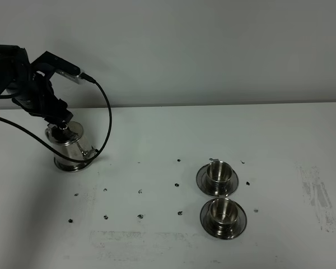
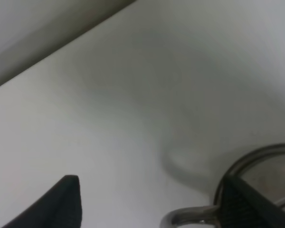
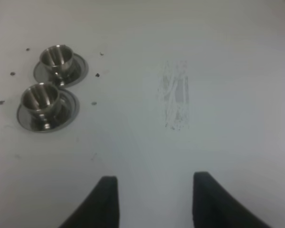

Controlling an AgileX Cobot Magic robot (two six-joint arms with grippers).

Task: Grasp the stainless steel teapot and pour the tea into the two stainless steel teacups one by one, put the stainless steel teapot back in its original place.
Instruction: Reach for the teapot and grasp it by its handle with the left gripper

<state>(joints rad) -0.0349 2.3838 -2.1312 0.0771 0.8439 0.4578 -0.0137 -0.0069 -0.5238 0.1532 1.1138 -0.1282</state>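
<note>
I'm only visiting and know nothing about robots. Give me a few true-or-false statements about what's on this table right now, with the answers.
1. The shiny steel bell-shaped teapot stands well to the left of the two small shiny steel cups. True.
2. Each cup sits on its own round steel saucer. True.
3. The right jaws are holding a cup. False: they are open over the bare white table, apart from both cups.
4. The cups are stacked one inside the other. False: they stand side by side.
5. The left jaws are up by the teapot's top. True.
</note>
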